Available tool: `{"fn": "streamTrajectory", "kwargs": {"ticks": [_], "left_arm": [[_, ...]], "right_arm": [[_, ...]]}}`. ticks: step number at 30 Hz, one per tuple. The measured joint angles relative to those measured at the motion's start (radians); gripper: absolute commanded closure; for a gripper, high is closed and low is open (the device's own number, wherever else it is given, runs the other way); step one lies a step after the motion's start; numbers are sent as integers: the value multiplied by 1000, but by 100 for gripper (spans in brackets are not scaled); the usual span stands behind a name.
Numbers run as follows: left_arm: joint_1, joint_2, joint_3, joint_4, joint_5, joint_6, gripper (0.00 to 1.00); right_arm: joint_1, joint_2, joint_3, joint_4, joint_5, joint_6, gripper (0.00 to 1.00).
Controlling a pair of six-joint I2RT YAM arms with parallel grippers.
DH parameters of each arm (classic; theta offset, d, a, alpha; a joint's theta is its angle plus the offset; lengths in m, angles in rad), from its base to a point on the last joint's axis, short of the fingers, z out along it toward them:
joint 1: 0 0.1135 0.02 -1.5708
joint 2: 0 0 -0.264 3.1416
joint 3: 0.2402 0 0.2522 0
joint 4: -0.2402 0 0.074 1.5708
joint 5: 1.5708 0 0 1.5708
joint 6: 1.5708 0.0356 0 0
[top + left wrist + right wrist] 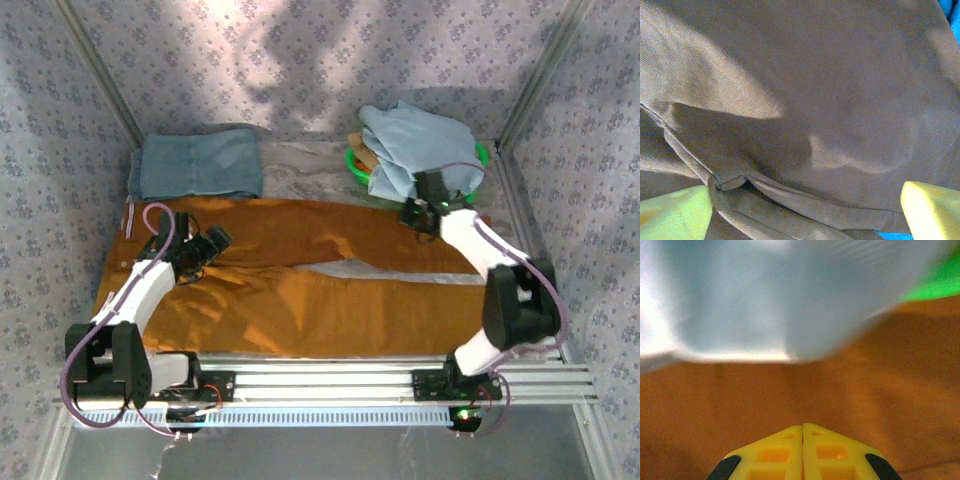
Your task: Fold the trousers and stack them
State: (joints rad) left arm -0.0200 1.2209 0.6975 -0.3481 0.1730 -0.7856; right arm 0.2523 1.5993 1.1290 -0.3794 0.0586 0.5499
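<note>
The rust-orange trousers [300, 290] lie spread flat across the table, waist at the left and legs running to the right. My left gripper [205, 245] hovers open over the cloth near the waist. In the left wrist view its yellow fingers [675, 215] stand wide apart over a seam fold of the trousers [805, 100], with nothing between them. My right gripper [415, 215] is over the far leg's back edge. In the right wrist view it [802, 426] is shut, tips pressed together just above the orange cloth [740, 405], holding nothing.
A folded grey-blue denim pair [200, 163] lies at the back left. A green basket [357, 166] at the back right holds a pale blue garment [415, 145], which hangs close in front of the right gripper [790, 295]. A metal rail [400, 372] runs along the near edge.
</note>
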Motion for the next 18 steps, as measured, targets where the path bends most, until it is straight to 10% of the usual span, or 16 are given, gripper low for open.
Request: {"fn": "streamTrajectory", "kwargs": {"ticks": [8, 14, 18], "left_arm": [[0, -2, 0, -1, -1, 1, 4], [0, -2, 0, -9, -2, 8, 4], [0, -2, 0, -15, -1, 12, 4]], "right_arm": [[183, 482, 575, -36, 35, 14, 59], [224, 819, 1061, -217, 74, 31, 67], [220, 816, 995, -259, 108, 41, 70]]}}
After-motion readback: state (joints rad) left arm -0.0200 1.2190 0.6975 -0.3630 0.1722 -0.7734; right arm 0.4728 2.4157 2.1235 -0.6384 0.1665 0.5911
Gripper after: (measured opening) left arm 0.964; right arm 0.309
